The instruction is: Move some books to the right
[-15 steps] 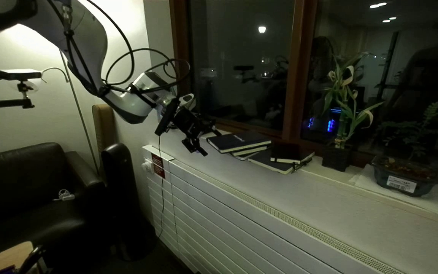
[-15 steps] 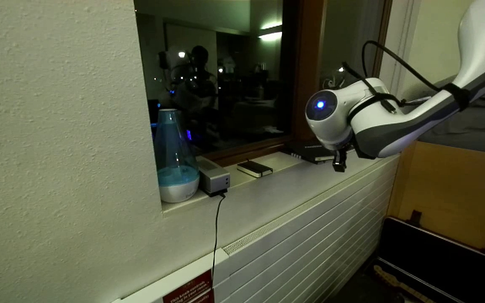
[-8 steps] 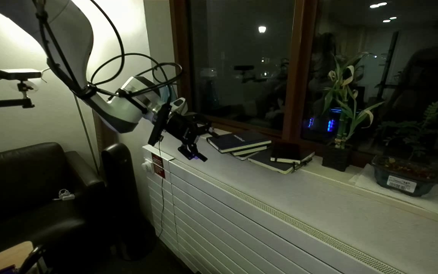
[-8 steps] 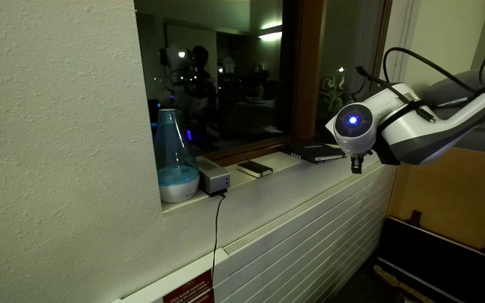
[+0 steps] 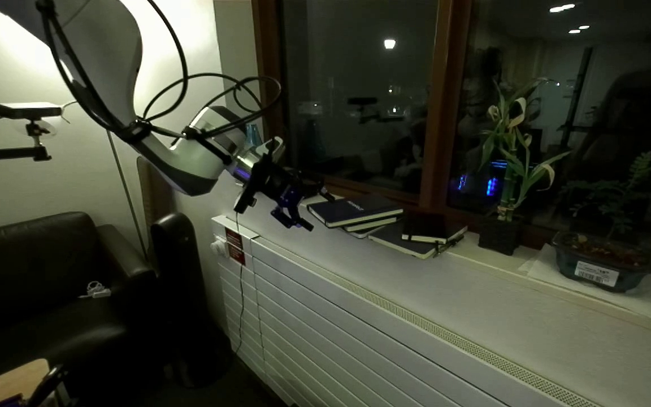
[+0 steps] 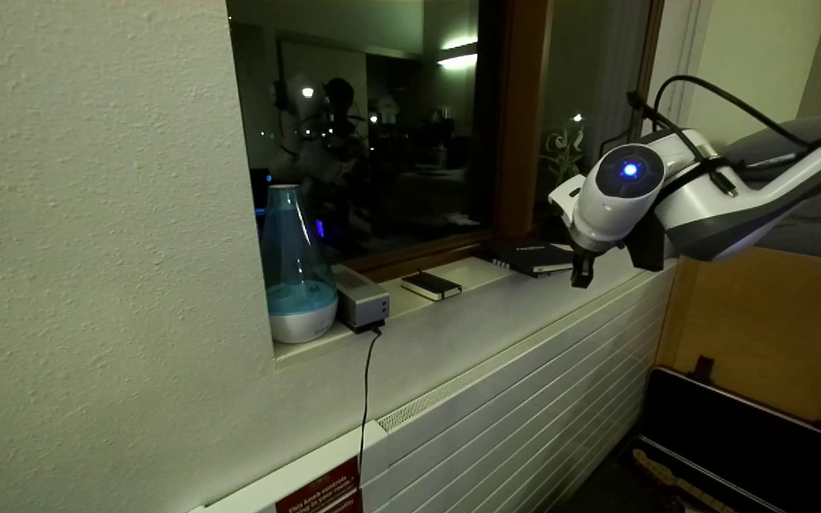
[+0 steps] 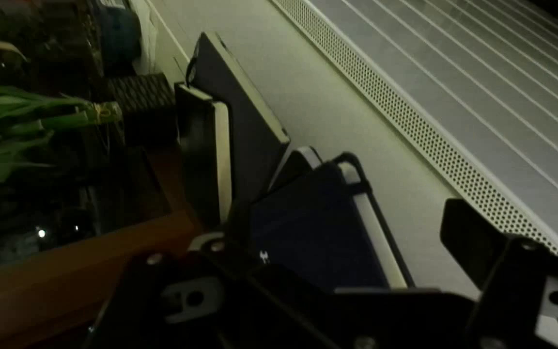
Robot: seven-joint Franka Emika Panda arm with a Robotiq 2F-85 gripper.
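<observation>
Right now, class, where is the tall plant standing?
In an exterior view, the tall plant stands right of centre on the windowsill, between the books and the white-labelled tub.

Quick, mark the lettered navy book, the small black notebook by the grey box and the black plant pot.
Lettered navy book [image 5: 356, 211], in an exterior view: its top cover.
Small black notebook [image 6: 433, 284], in an exterior view: its cover.
Black plant pot [image 5: 499, 236], in an exterior view: its side wall.
</observation>
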